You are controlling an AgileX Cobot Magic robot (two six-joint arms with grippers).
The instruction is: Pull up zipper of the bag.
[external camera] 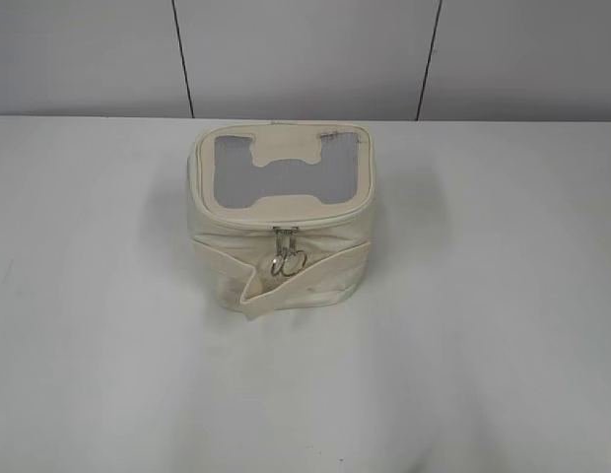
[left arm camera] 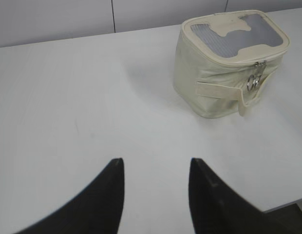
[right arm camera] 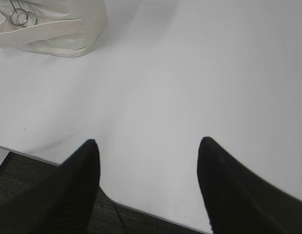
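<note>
Two grippers were in your wrist views, and neither touched anything. Your left gripper (left arm camera: 156,168) hung over bare table (left arm camera: 68,107) with its dark fingers (left arm camera: 104,195) spread apart and nothing between them; the bag (left arm camera: 209,83) stood well apart from it, up in the right of that view. Your right gripper (right arm camera: 148,146) was likewise released, fingers (right arm camera: 229,185) wide, hovering at the near edge of the table, where a strip of dark floor (right arm camera: 24,185) showed below the tabletop. From there you could see only a lower corner of the bag in the upper left, with its strap band (right arm camera: 44,28) and ring pulls (right arm camera: 19,17).

In the exterior view the bag (external camera: 281,212) sat upright near the middle of the white table (external camera: 503,325), closer to the back wall (external camera: 305,49) than to the camera. Its grey window (external camera: 232,168) faced up, with the bone-shaped patch (external camera: 284,169) across the middle. The zipper (external camera: 227,219) ran around the top rim, and the two silver sliders (external camera: 285,235) met at the middle of the front face, touching or nearly so (you could not tell which at that size). Their round ring pulls (external camera: 288,262) hung down side by side over the strap band (external camera: 315,268), whose loose end (external camera: 258,307) stuck out toward the front. Along the visible rim the lid looked closed.
</note>
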